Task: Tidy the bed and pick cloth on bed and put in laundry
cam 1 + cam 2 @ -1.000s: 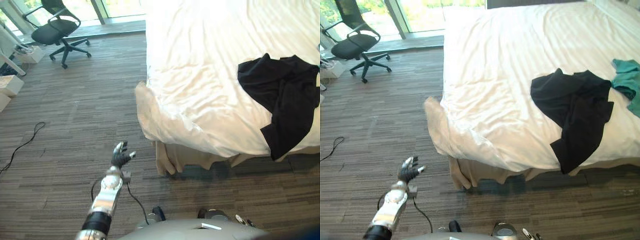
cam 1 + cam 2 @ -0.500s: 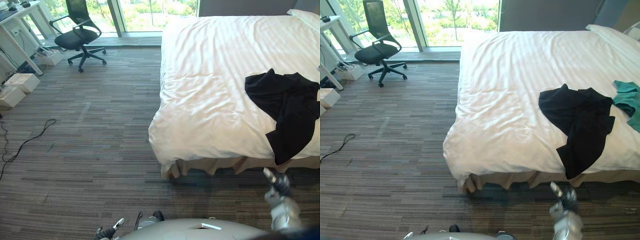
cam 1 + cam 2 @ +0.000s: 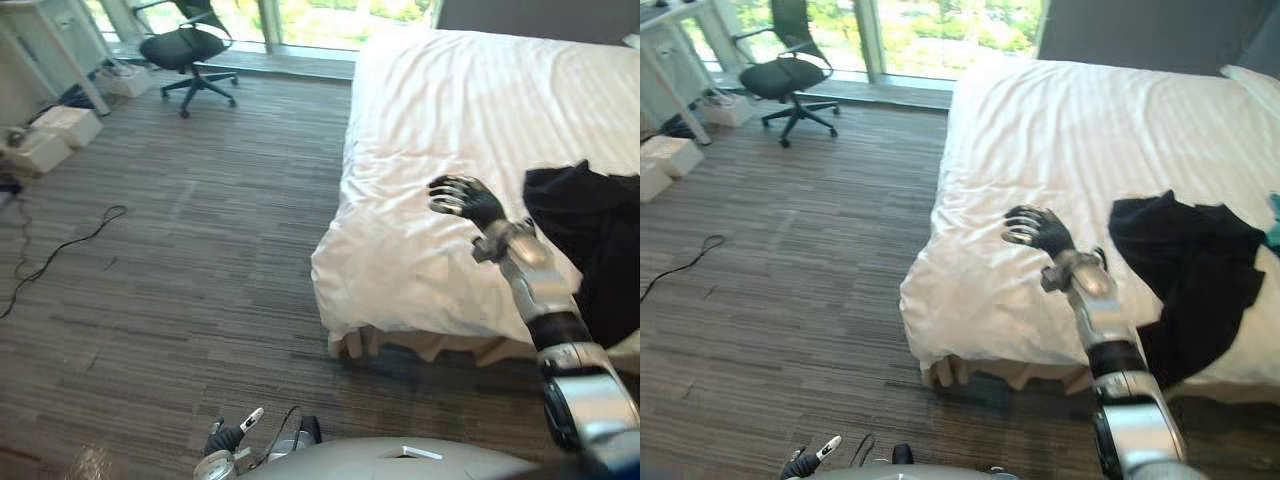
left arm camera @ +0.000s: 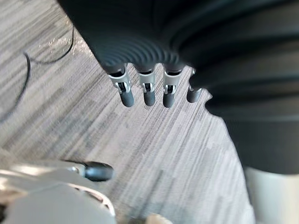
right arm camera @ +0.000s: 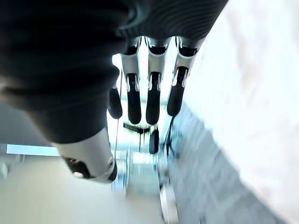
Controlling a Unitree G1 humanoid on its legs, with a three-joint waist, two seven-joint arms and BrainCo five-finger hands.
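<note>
With my right hand (image 3: 1040,232) hovering spread and empty over the near corner of the bed (image 3: 1070,120) and the black cloth (image 3: 1200,255) lying untouched at its 3 o'clock, I judge I'm not reaching for it, and next turn left, away from it.

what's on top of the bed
A black cloth lies on the white sheet, with a bit of teal cloth beside it. The right hand, open, hangs above the sheet. Anything under the black cloth is covered.
</note>
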